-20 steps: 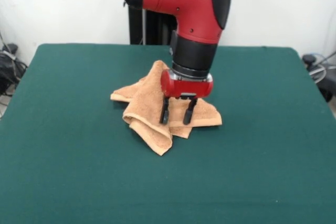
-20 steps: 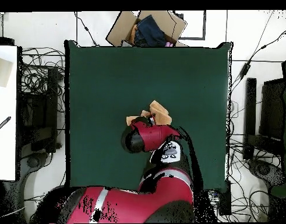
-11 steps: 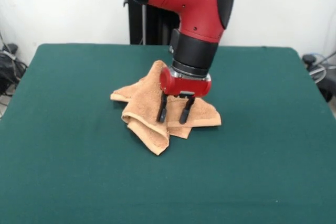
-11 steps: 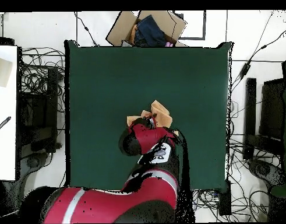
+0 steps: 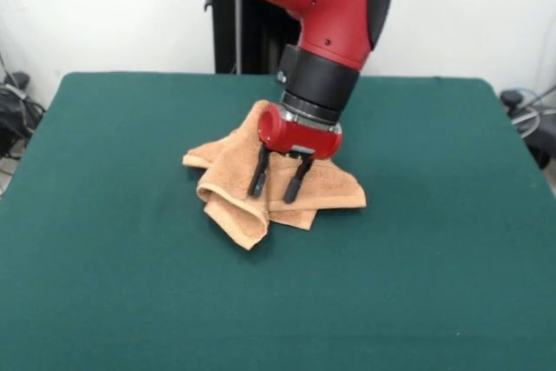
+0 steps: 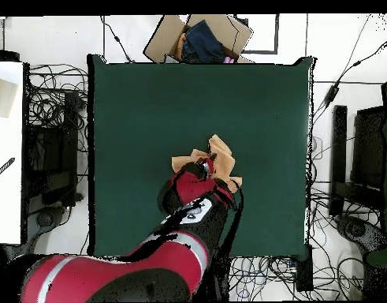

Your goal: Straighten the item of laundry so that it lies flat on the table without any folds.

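Towel (image 5: 234, 182): crumpled near the middle of the table (image 5: 104, 241); its front fold is drawn back and leftward since a second ago. Box (image 6: 198, 36): beyond the table's edge, dark cloth inside. Gripper (image 5: 276, 183): tilted, shifted left, fingers spread, tips on the towel.

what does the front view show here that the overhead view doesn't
Only the front view shows the gripper with its two dark fingers spread apart, tips down on the towel, and the towel's bunched folds. Only the overhead view shows the whole table outline and the cardboard box beyond its far edge, while the arm covers much of the towel there. Both show the crumpled towel near the table's middle.
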